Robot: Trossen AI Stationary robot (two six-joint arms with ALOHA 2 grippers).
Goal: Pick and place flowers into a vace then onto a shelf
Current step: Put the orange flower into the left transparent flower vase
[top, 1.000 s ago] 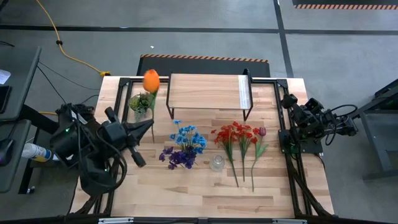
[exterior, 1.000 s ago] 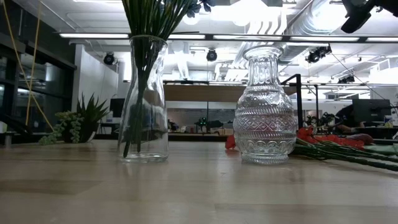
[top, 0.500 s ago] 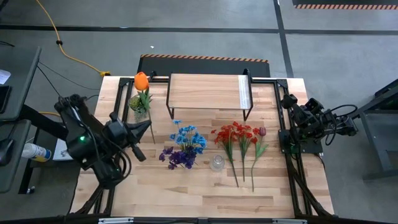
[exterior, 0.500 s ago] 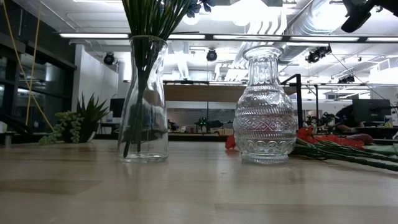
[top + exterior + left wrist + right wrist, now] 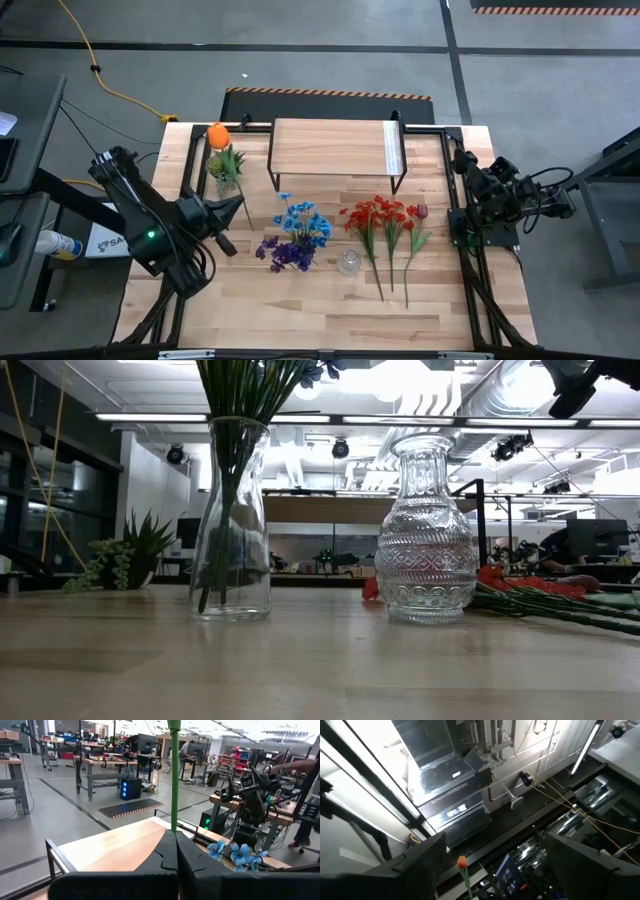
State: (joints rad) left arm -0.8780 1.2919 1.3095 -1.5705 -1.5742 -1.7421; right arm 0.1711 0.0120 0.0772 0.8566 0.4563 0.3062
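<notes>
Both my arms are matte black all over — chunky rounded joint housings with loops of black cable hanging off them. The left arm (image 5: 150, 225) has a tiny green light glowing on its housing. Its left tool (image 5: 175, 851) has two flat dark fingers (image 5: 162, 852) with stepped, notched inner edges. The right arm (image 5: 500, 200) is the same build — boxy black wrist.

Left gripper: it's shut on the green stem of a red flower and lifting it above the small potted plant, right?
Not red. The left gripper is shut on the green stem of the orange flower, as the high view shows; it is over the small potted plant.
</notes>
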